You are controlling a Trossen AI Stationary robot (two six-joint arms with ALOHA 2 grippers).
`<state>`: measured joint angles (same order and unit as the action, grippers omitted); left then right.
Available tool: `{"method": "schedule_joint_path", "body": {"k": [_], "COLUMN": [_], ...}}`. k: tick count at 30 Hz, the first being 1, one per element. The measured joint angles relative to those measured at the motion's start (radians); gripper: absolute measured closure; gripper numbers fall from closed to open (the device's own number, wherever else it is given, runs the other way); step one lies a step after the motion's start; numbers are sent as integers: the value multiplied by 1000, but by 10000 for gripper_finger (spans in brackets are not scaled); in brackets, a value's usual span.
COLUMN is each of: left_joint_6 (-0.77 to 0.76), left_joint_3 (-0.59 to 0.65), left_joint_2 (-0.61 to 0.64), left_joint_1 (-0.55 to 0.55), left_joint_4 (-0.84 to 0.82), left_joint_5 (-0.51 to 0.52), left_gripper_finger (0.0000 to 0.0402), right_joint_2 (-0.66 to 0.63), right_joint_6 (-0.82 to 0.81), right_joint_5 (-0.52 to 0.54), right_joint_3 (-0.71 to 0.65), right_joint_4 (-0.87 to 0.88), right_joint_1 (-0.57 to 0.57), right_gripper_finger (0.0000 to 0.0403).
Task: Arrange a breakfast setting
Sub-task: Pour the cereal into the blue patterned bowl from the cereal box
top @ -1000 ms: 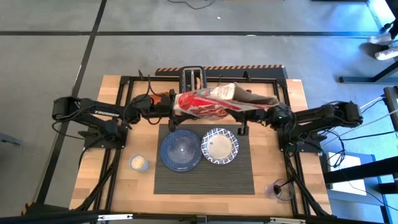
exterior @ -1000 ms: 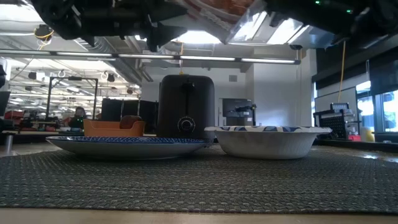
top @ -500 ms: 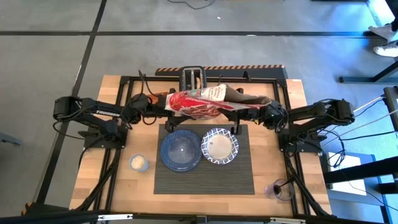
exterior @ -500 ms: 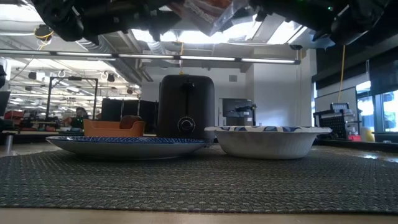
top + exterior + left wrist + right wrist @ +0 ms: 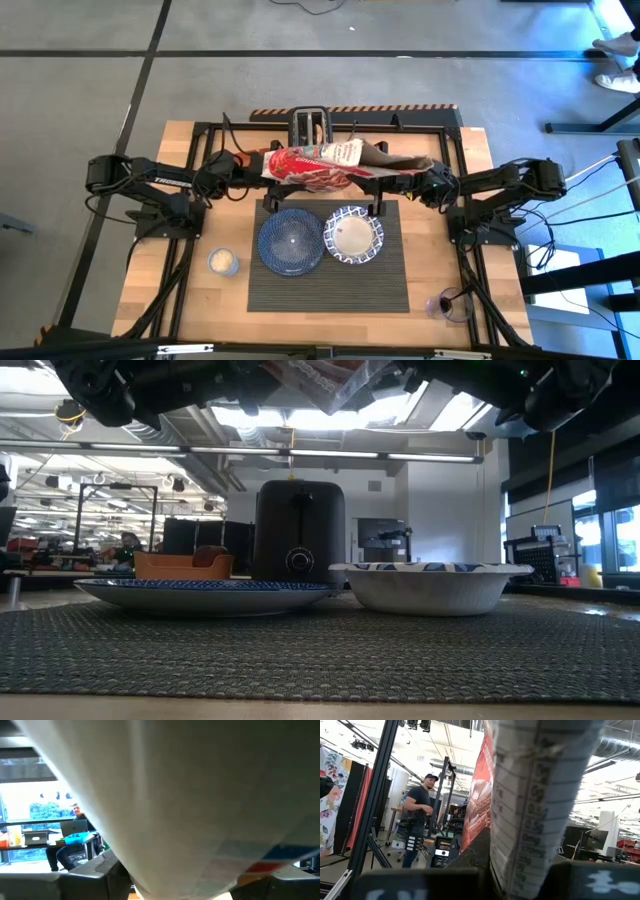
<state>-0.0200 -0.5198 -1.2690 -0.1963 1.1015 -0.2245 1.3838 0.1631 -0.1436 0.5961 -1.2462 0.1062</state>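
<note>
Gripping a red-and-white bag (image 5: 320, 165) between them, both end effectors hang above the empty plate (image 5: 290, 242) and bowl (image 5: 353, 235).

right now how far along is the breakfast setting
Done: the blue plate and patterned bowl sit side by side on the placemat. In hand: the left gripper and right gripper hold a red-printed bag between them, above the table in front of the toaster. Left: no bagel or spoon on the mat.
</note>
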Motion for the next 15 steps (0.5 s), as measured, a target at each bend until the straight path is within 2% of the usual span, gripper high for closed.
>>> {"method": "schedule_joint_path", "body": {"k": [3, 11, 15], "left_joint_6": [2, -1, -13], "left_joint_3": [0, 0, 0], "left_joint_2": [0, 0, 11], "left_joint_1": [0, 0, 0], "left_joint_4": [1, -6, -46], "left_joint_5": [0, 0, -2], "left_gripper_finger": [176, 186, 187], "right_joint_2": [0, 1, 0], "right_joint_6": [-1, -7, -106], "right_joint_5": [-1, 4, -7], "right_joint_3": [0, 0, -1], "right_joint_4": [1, 7, 44], "right_joint_1": [0, -1, -1], "right_gripper_finger": [364, 318, 294]}}
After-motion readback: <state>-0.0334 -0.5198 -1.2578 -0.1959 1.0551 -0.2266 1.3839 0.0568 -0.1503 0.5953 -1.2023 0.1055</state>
